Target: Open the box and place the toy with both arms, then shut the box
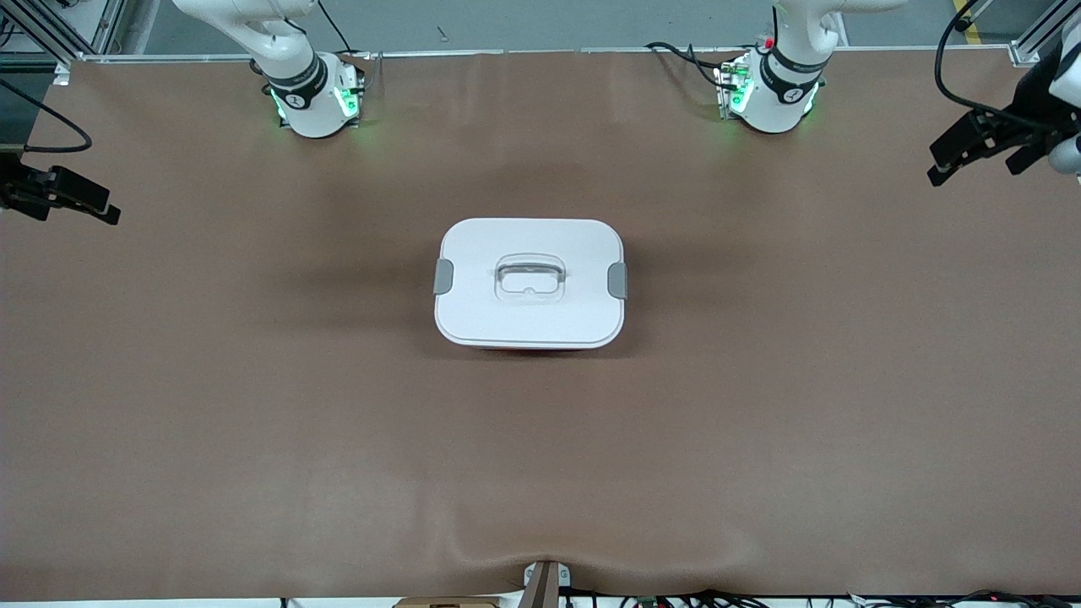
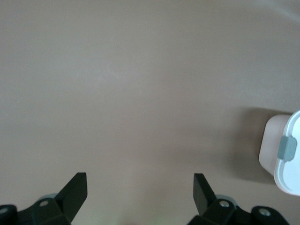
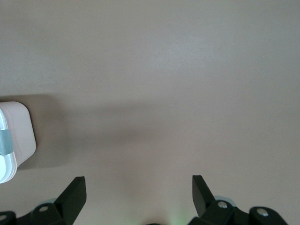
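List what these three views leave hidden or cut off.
- Contents of the rounded white-lidded pink plastic box: hidden in the front view by its opaque lid; no toy shows anywhere.
- Box in both wrist views: cut off by the frame edge, only one grey clip end showing.
- Open left gripper and right gripper: partly cut off at the front view's edges, over the brown table.

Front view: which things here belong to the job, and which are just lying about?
Job:
box, lid on, clips down
left end effector, open, waiting
right end effector, open, waiting
toy: not in view

Lying about:
nothing besides the table
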You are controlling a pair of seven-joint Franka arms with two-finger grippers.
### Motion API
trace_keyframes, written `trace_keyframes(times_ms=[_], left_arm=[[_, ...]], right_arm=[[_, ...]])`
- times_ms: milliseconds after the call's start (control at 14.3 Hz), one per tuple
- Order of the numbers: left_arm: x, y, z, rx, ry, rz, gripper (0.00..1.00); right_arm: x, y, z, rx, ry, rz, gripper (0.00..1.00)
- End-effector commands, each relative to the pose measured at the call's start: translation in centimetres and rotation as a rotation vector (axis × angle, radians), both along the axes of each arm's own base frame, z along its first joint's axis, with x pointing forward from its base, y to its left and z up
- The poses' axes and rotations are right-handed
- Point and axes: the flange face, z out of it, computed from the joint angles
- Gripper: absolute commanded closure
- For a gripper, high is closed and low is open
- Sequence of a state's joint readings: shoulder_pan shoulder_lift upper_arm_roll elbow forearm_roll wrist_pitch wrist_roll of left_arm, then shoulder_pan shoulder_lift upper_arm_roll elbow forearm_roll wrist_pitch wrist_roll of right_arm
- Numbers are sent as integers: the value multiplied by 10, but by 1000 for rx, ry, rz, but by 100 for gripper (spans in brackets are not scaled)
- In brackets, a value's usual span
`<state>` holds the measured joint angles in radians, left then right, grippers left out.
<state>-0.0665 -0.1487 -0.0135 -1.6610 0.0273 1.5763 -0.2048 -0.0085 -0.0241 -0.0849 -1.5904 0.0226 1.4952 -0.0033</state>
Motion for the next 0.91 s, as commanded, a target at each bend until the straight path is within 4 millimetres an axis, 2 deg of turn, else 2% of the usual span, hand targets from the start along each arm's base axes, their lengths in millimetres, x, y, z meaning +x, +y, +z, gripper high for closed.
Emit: trace_keyframes(times_ms=[0, 210, 561, 701, 841], left_arm=[[20, 1, 5, -1, -17, -18, 0], [26, -2, -1, -14, -8, -18, 0], [25, -2, 0, -15, -5, -20, 0], [23, -11, 0, -10, 1, -38, 0], [24, -10, -3, -8, 10, -109, 0]], right_arm=[[-5, -4, 6, -3, -8, -19, 0], [-6, -5, 7, -3, -5, -22, 0], [-6, -5, 10, 9, -7, -27, 0], [-6, -5, 11, 9, -10, -26, 0], [-6, -7, 11, 9, -10, -27, 0]])
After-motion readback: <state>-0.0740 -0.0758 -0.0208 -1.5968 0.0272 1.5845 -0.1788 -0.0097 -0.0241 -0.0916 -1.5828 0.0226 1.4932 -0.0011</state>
